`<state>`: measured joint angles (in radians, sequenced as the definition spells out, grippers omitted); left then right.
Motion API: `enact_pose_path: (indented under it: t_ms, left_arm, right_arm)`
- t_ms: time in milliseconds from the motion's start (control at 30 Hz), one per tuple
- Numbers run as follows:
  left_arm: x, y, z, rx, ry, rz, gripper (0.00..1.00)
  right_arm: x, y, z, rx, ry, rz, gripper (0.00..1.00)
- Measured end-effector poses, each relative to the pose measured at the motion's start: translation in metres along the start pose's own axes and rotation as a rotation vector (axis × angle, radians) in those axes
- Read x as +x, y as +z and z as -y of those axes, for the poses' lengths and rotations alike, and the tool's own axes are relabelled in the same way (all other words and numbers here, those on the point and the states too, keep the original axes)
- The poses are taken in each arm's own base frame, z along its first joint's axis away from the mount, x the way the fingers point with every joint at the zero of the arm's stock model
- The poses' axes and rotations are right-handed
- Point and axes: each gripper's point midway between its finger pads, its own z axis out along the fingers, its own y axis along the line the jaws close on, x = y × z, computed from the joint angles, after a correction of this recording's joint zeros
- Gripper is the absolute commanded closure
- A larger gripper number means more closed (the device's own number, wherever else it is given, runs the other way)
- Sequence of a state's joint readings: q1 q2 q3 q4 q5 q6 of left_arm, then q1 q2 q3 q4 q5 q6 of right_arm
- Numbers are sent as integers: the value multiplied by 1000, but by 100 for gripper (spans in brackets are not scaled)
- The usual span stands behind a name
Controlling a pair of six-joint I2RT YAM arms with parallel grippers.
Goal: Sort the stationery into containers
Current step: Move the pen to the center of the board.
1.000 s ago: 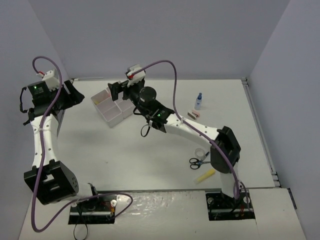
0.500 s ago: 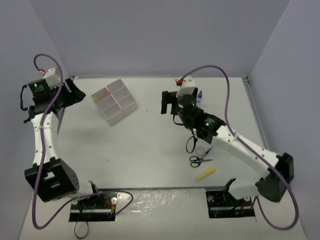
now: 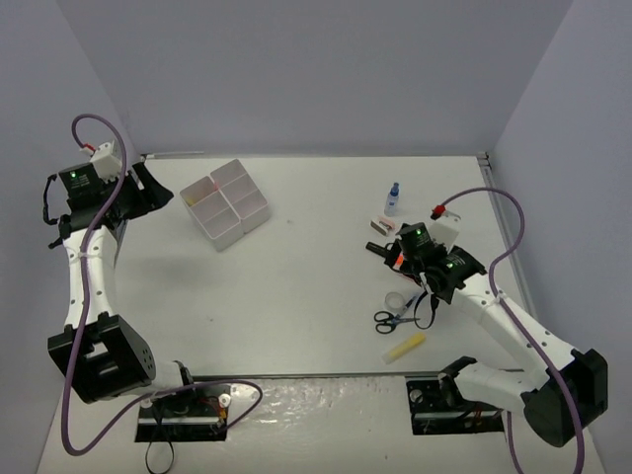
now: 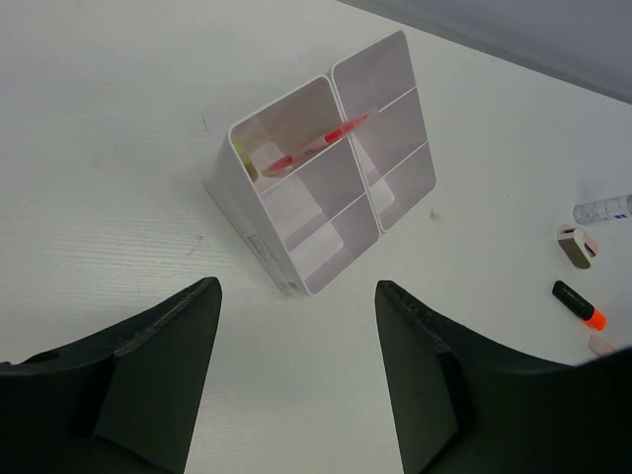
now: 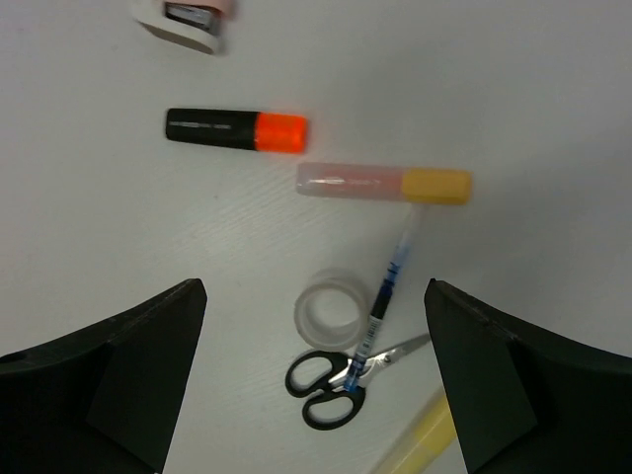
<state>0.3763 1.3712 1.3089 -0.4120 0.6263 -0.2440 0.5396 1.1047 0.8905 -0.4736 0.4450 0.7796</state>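
After leaving tray (image 3: 225, 237), swung back with right gripper (image 5: 314, 288) wide, empty, above orange-black highlighter (image 5: 235, 130); drop-off apparently done, next pick due.

White tray (image 4: 253, 237), black-orange highlighter (image 5: 235, 130), black-handled scissors (image 5: 341, 380)

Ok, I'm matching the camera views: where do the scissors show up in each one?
Top external: scissors at lower right, near the table's front edge.
Left wrist: not in it.
Right wrist: scissors at bottom centre, a pen lying across them.
Shared landmark: the tape roll, right next to the scissors in both.
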Motion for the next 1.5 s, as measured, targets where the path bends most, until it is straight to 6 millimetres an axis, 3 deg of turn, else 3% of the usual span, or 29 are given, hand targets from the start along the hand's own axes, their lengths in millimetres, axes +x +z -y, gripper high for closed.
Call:
enact_pose_path:
  t_ms: [167, 467, 800, 1100, 1400, 1500]
  left_arm:
    - [1, 1, 0, 6, -1, 1, 40]
    - [3, 2, 0, 7, -6, -2, 40]
    - [3, 2, 0, 10, -8, -3, 40]
    - [3, 2, 0, 10, -8, -3, 40]
    - [3, 2, 0, 10, -8, -2, 40]
    - [3, 2, 0, 10, -8, -3, 40]
  right_arm:
    - [28, 10, 39, 98, 143, -60, 13]
    - [66, 20, 55, 167, 226, -139, 22]
    - [70, 49, 56, 211, 276, -146, 32]
    - [100, 73, 78, 281, 293, -211, 42]
    - [101, 82, 86, 281, 330, -194, 62]
    - [99, 84, 87, 276, 336, -185, 73]
